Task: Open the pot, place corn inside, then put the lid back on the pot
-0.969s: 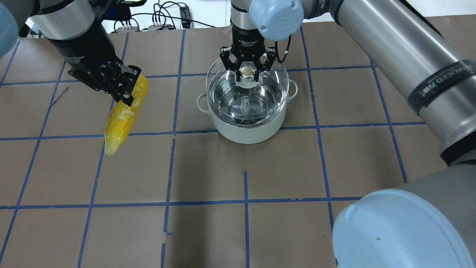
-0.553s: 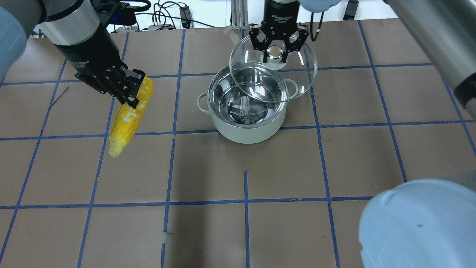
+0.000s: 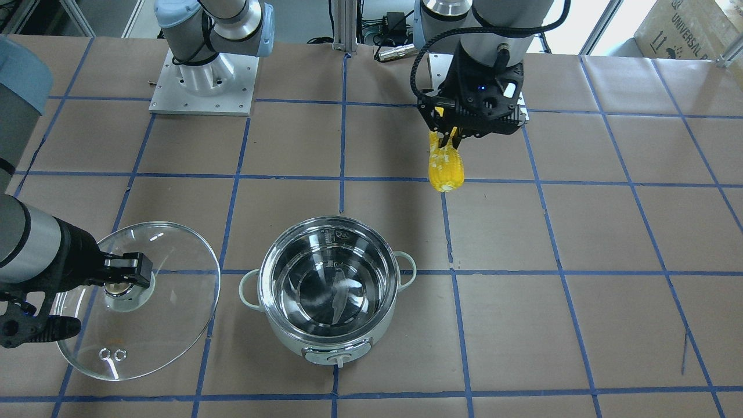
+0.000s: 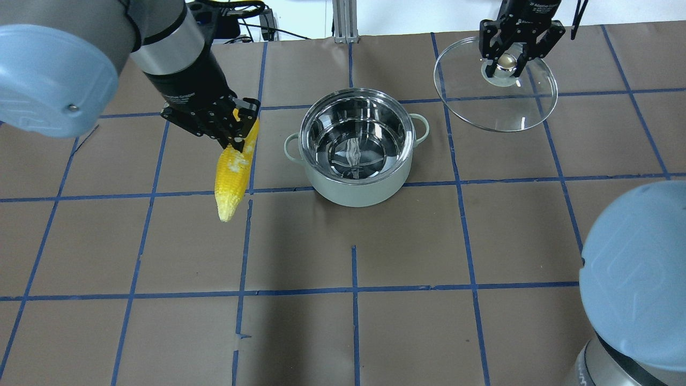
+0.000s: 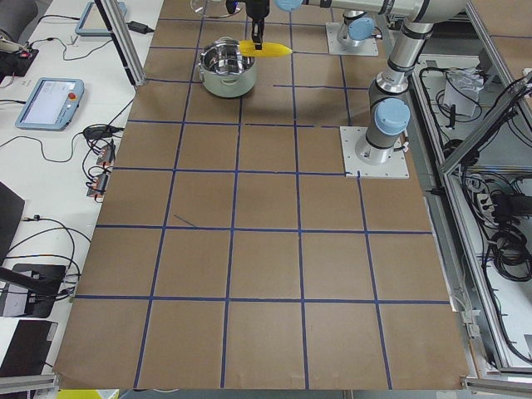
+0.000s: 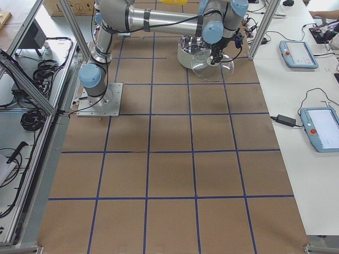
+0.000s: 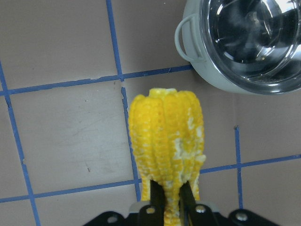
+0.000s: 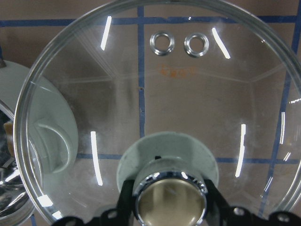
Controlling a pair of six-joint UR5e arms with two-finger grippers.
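The pot [image 4: 356, 190] stands open mid-table, its steel inside empty; it also shows in the front view [image 3: 290, 342] and the left wrist view [image 7: 221, 80]. My left gripper [image 4: 236, 140] is shut on the corn's [image 4: 230, 177] thick end and holds it above the table, just left of the pot, tip pointing toward the robot's side. The corn also shows in the front view [image 3: 446, 165] and the left wrist view [image 7: 167, 141]. My right gripper [image 4: 506, 63] is shut on the knob of the lid [image 4: 498, 110] and holds it in the air to the right of the pot, clear of it [image 3: 157, 325] [image 8: 188, 94].
Cables and a metal post [image 4: 343, 19] lie along the far table edge. The arm bases [image 3: 203, 75] are bolted on the robot's side. Brown paper with a blue tape grid covers the table. Tablets sit on side benches [image 6: 296, 53].
My right gripper lifted the lid off the pot and carried it up and to the right. My left gripper moved the corn rightward, closer to the pot.
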